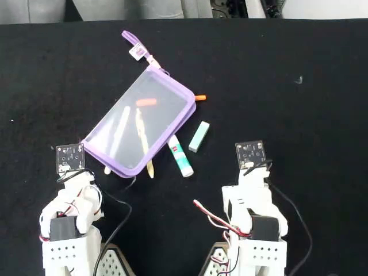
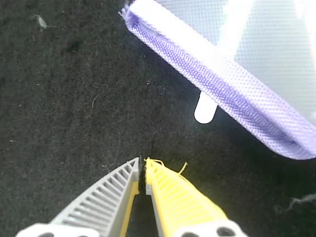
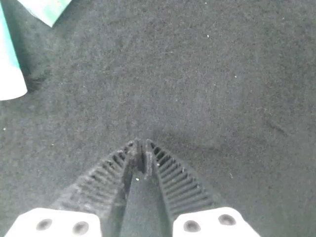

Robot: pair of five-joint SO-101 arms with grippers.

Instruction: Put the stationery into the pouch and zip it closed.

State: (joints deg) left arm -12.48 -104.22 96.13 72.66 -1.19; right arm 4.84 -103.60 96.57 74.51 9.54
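The purple pouch [image 1: 172, 86] with a clear face lies tilted at the table's middle left. An orange pen [image 1: 146, 102], a white stick [image 1: 119, 131] and a wooden stick [image 1: 141, 133] show through it, their ends poking past its edge. A glue stick [image 1: 180, 156] and a mint eraser [image 1: 199, 137] lie just right of it. My left gripper [image 2: 143, 165] is shut and empty, a short way from the pouch's purple edge [image 2: 232, 94] and the white stick's end [image 2: 205, 109]. My right gripper [image 3: 142, 148] is shut and empty on bare cloth, near the glue stick [image 3: 10, 74] and eraser [image 3: 47, 9].
A black cloth [image 1: 287, 86] covers the table. The pouch's strap and tag [image 1: 135, 49] trail toward the back. The left arm [image 1: 72, 201] and right arm [image 1: 253, 201] stand at the front edge, with red and black wires beside their bases.
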